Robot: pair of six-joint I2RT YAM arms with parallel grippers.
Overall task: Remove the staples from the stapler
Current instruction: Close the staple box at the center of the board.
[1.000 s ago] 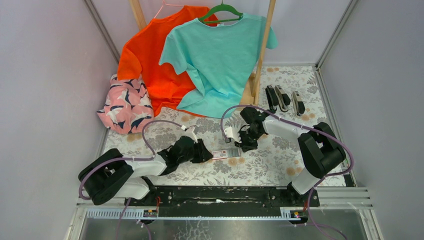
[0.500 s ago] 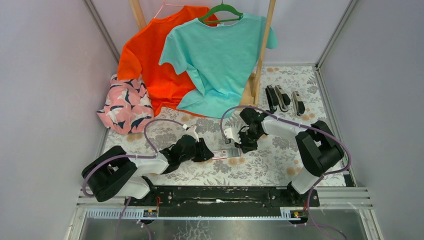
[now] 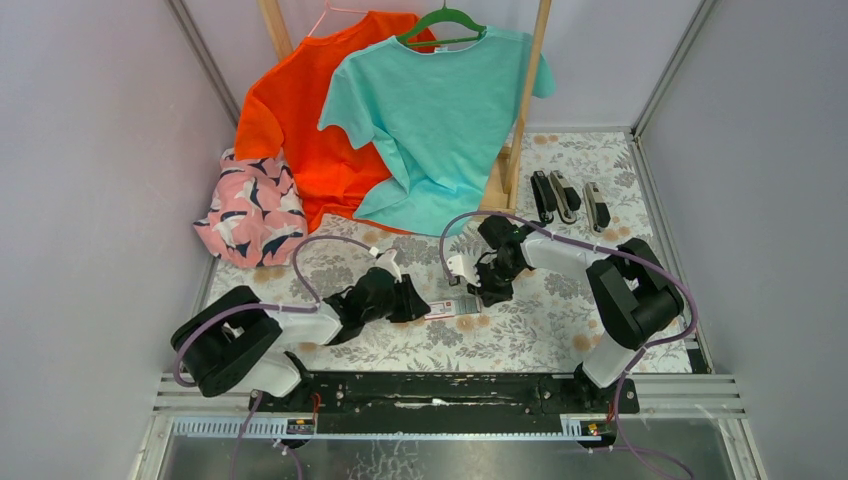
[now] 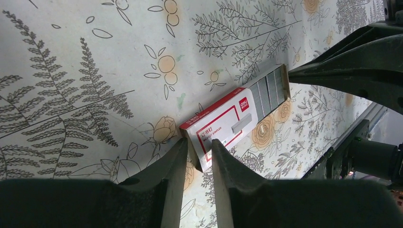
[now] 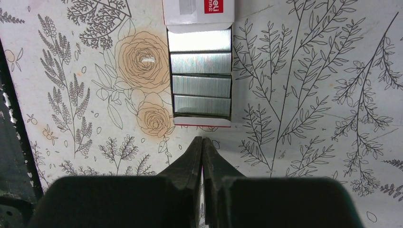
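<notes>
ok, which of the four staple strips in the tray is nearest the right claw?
The end strip, farthest from the red-and-white sleeve. The shut right claw points at that end of the tray; the other three lie between it and the sleeve.

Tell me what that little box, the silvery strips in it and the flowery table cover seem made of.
The box: probably thin printed cardboard, white and red, with crisp folded edges. The staples: metal, by their bright silvery sheen and fine ribbing. The table cover: printed cloth or vinyl, going by the flat floral pattern; I cannot tell which.
</notes>
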